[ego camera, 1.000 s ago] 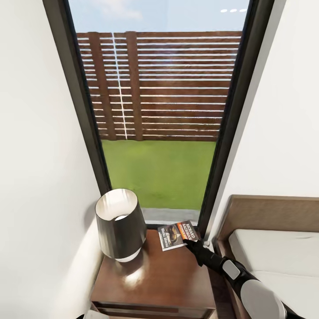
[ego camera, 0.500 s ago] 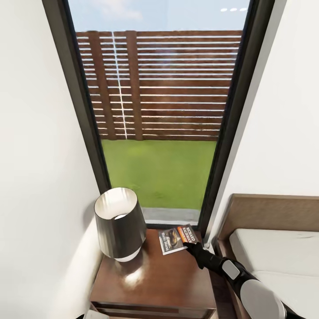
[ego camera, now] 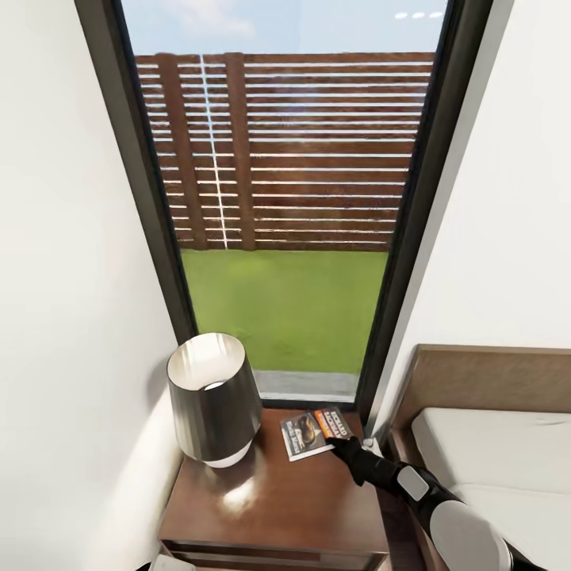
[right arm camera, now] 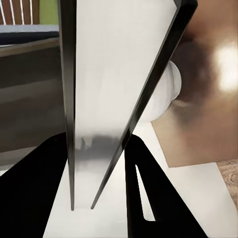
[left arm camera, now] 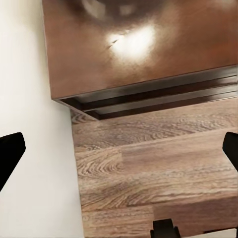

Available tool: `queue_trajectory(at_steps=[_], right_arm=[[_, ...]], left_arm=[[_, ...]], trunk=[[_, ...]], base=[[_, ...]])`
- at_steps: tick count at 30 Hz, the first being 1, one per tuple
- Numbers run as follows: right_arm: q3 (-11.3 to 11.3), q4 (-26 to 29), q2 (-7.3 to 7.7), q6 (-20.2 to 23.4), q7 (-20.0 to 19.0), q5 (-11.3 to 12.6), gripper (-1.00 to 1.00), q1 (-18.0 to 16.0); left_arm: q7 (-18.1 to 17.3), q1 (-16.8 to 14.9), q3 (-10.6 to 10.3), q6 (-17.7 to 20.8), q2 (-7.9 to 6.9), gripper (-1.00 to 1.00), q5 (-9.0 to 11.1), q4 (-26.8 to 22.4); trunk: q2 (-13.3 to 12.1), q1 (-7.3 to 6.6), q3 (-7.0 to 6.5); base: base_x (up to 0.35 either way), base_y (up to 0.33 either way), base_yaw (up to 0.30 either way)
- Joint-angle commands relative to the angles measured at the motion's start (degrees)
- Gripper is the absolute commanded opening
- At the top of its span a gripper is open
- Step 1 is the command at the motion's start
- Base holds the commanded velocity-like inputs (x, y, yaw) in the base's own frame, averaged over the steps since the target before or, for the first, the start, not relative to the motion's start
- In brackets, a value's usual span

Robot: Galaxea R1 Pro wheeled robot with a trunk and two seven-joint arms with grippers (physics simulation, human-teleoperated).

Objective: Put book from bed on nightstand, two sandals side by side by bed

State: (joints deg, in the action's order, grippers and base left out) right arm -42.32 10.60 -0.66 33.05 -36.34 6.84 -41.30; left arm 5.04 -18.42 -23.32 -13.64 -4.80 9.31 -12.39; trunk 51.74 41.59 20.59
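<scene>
**Gloss and grain at the bedside**

The square reddish-brown wood nightstand, lower centre of the head view, has a glossy top mirroring a bright glare. On it, the dark lamp shade looks smooth and satiny. The thin paperback book has a slick printed cover. The brown plank floor shows matt, visible grain.

The glossy reddish-brown top of the nightstand is seen, with a bright reflection on it. Under its front edge the dark drawer front is shown. The wood-plank floor and a white wall are seen beside it. The two black fingertips of the left gripper are held wide apart.
</scene>
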Motion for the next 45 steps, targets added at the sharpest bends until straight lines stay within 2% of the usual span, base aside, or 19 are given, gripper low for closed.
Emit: queue_trajectory(at_steps=[1,11,17,29,37,45], right_arm=[[0.0,0.1,-0.03,0.7,0.3,0.7,-1.00,0.0],[0.0,0.2,-0.12,1.4,3.6,0.8,-1.00,-0.1],[0.0,0.3,-0.07,1.5,4.2,0.9,-1.00,-0.1],[0.0,0.2,0.03,1.6,5.4,3.2,-1.00,-0.1],[0.0,0.1,-0.06,1.6,7.6,3.6,-1.00,-0.1],[0.0,0.1,-0.06,1.6,8.2,3.7,-1.00,-0.1]], left_arm=[[0.2,0.0,-0.5,-0.2,-0.03,1.00,0.5,0.0],[0.2,0.0,-0.5,-0.2,-0.03,1.00,0.5,0.0],[0.2,0.0,-0.5,-0.2,-0.03,1.00,0.5,0.0],[0.2,0.0,-0.5,-0.2,-0.03,1.00,0.5,0.0],[0.2,0.0,-0.5,-0.2,-0.03,1.00,0.5,0.0],[0.2,0.0,-0.5,-0.2,-0.03,1.00,0.5,0.0]], trunk=[[0.5,0.23,0.25],[4.5,2.43,2.05],[6.9,3.74,3.12],[11.7,6.38,5.28],[14.9,8.14,6.71],[18.1,9.89,8.15]], base=[[0.000,0.000,0.000],[0.000,0.000,0.000],[0.000,0.000,0.000],[0.000,0.000,0.000],[0.000,0.000,0.000],[0.000,0.000,0.000]])
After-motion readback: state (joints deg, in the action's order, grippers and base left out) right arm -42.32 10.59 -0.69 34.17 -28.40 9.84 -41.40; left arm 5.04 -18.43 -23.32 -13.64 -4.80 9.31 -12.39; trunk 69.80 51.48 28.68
